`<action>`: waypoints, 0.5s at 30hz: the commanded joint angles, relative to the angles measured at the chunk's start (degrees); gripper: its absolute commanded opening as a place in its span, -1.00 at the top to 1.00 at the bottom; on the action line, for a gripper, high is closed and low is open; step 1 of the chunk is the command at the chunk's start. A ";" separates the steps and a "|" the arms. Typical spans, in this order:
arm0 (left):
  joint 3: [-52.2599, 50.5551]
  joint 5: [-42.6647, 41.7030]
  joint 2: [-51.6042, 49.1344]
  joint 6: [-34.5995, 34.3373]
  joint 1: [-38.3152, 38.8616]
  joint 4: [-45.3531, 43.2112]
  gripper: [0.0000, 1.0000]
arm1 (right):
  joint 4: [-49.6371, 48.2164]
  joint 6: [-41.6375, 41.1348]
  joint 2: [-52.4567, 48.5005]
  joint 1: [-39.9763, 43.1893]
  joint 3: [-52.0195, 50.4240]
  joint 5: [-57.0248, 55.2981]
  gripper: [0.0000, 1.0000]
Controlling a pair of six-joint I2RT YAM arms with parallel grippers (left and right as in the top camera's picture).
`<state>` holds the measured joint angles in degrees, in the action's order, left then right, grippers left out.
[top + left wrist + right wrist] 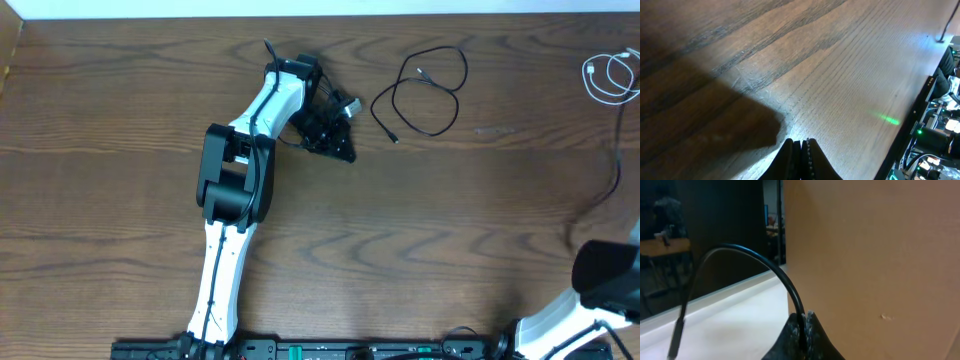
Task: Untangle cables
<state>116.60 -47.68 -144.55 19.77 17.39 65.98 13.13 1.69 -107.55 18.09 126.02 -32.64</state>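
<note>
The black cable (430,92) lies in a loose loop on the table, back of centre. At the far back right corner, the white cable (610,78) sits in a small coil. My left gripper (335,135) hovers just left of the black loop. In the left wrist view it (801,142) is shut and empty over bare wood. My right gripper (805,316) is shut on a black cord (760,260) that arches up and left to a plug-like tip. The gripper itself is outside the overhead view.
The wooden table (450,250) fills the overhead view. A thin dark cord (612,178) trails down the right edge toward the right arm (600,285). Electronics and wiring (935,145) line the table's near edge.
</note>
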 commanded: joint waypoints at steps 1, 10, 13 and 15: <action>-0.90 0.37 -1.18 0.96 0.04 0.15 0.85 | 1.77 0.48 -2.10 1.53 1.73 0.50 0.97; -0.90 0.59 -1.18 0.96 0.04 0.13 0.85 | 17.33 -7.80 -8.46 9.25 1.70 -0.70 0.98; -0.90 0.59 -1.18 0.96 0.04 -0.07 0.85 | 25.62 -12.17 -10.05 10.84 1.68 -3.45 0.98; -0.90 0.59 -1.18 0.96 0.04 -0.26 0.85 | 29.62 -15.32 -11.10 11.72 1.68 -4.72 0.98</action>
<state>116.60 -47.66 -144.55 19.77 17.39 65.71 40.32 -7.40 -117.91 28.95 126.91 -34.04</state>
